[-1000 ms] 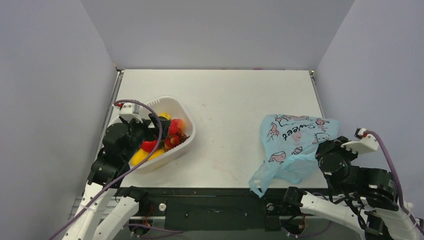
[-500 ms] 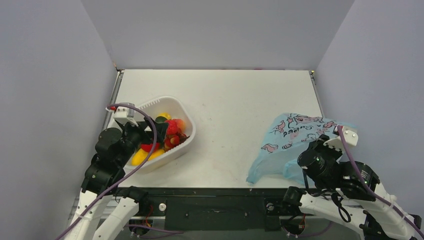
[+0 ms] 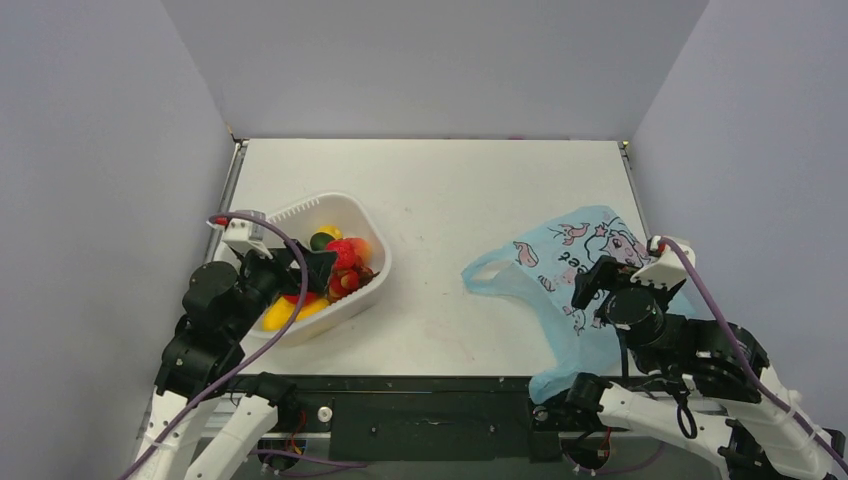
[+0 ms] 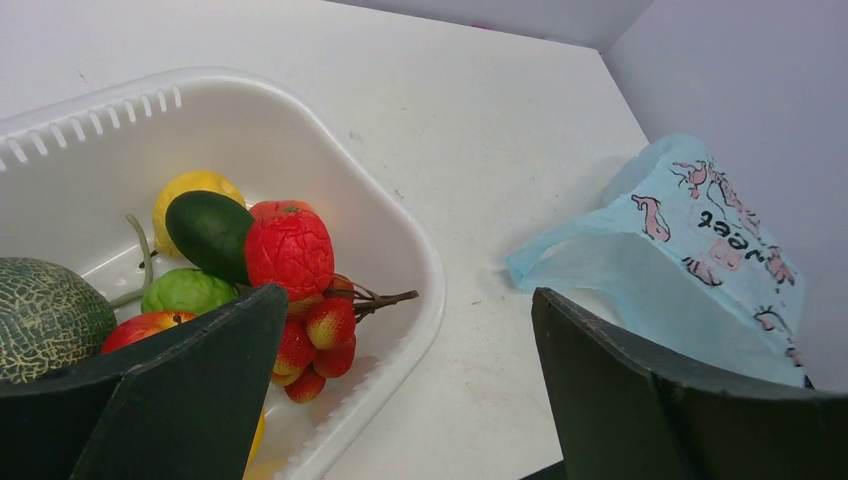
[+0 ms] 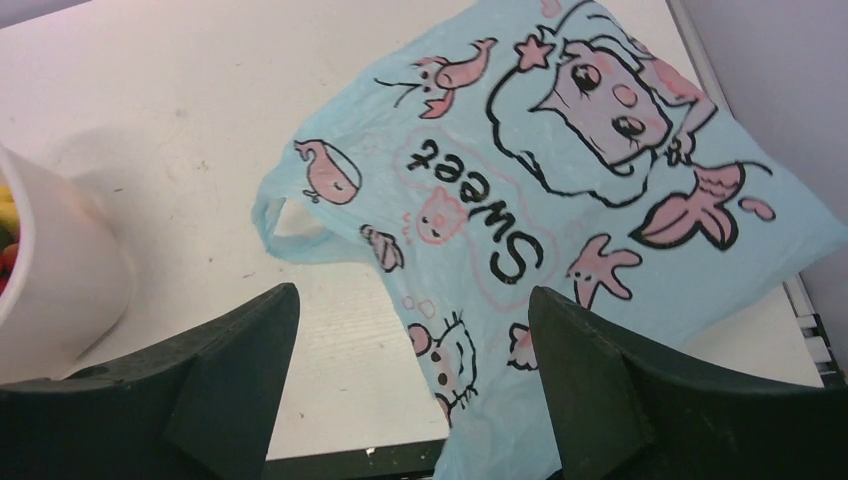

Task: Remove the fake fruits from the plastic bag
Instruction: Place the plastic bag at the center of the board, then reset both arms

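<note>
Light-blue translucent plastic bag (image 3: 590, 268) with pink cartoon prints and black "Sweet" lettering: billows, still partly raised, above the right of the white counter (image 3: 450, 180), loop handle pointing left, near corner draping over the near edge. Glossy red round fake fruit (image 4: 290, 250), red berry cluster (image 4: 320, 335), dark green oblong fruit (image 4: 208, 232) and red apple (image 4: 145, 325): sit in the white slotted plastic tub (image 4: 422, 275) at left, well apart from the bag. Left jaws: spread wide, empty, over the tub's near side. Right jaws: spread wide, empty, above the bag.
</note>
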### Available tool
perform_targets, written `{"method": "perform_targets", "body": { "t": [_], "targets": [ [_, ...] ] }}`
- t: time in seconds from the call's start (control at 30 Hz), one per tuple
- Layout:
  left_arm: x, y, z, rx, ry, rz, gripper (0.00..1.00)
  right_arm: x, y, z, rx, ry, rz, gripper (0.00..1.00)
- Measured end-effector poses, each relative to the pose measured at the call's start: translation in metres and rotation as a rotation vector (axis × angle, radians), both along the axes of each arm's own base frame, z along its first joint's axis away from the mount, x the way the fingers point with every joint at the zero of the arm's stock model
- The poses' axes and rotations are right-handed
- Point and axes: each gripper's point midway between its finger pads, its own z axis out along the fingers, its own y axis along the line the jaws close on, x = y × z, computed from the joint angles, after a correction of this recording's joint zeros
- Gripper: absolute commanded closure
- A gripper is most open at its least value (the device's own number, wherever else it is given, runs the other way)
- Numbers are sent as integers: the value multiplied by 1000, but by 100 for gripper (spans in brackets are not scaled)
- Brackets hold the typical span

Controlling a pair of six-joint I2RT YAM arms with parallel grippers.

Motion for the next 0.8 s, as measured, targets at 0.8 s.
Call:
{"method": "perform_targets", "body": {
  "t": [0.8],
  "targets": [
    [-88,67,167,-162,-490,181,3,-1,-16,158,155,-352,109,15]
  ]
}}
